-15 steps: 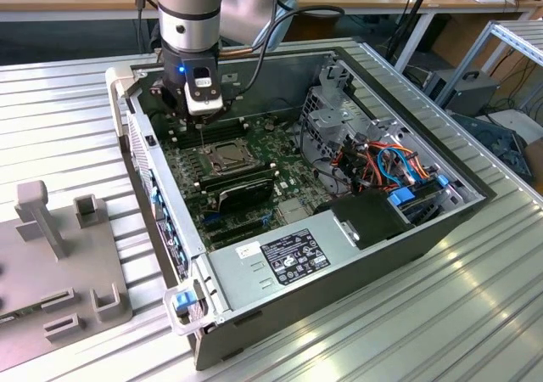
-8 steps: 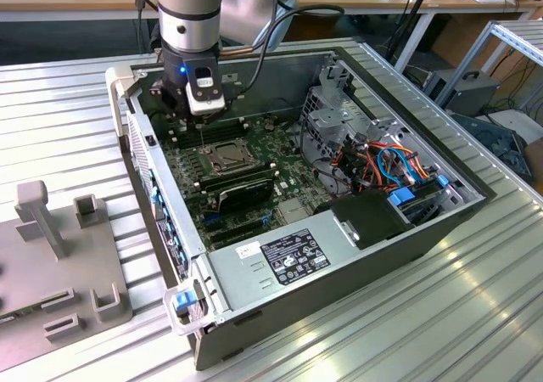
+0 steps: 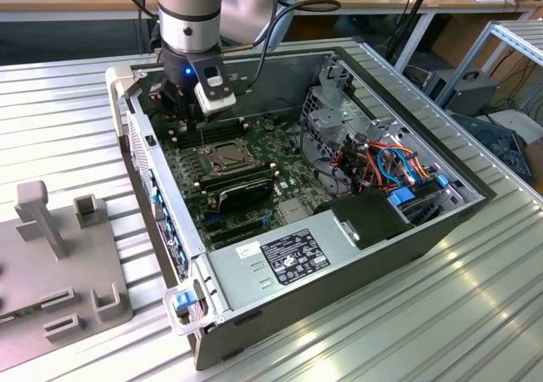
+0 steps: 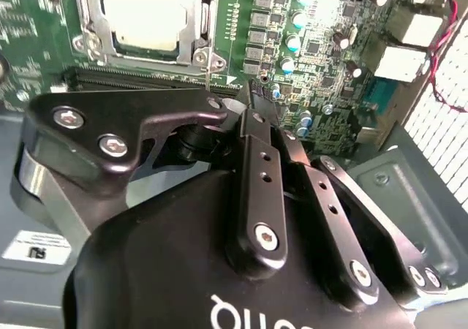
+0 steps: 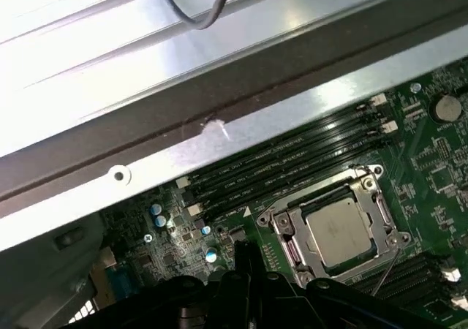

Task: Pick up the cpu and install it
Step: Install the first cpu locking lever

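Observation:
The cpu (image 5: 340, 230) lies flat in the motherboard socket, its silver-grey top showing inside the shiny metal frame (image 5: 289, 230). It also shows in the second wrist view as the cpu (image 4: 142, 14), and in the exterior view as the cpu (image 3: 227, 154). My gripper (image 3: 191, 115) hangs inside the open computer case, just behind the socket and over the black memory slots (image 5: 292, 161). In both wrist views its dark fingers come together at one tip, gripper (image 4: 248, 99) and gripper (image 5: 241, 252), shut with nothing held. A thin wire lever (image 5: 387, 267) stands out beside the socket.
The case wall (image 3: 136, 136) rises close on the exterior view's left of the gripper. A black card (image 3: 246, 191) lies in front of the socket. A drive cage with cables (image 3: 373, 157) and a power supply (image 3: 280, 259) fill the case's other side. A grey fixture (image 3: 51, 255) sits outside.

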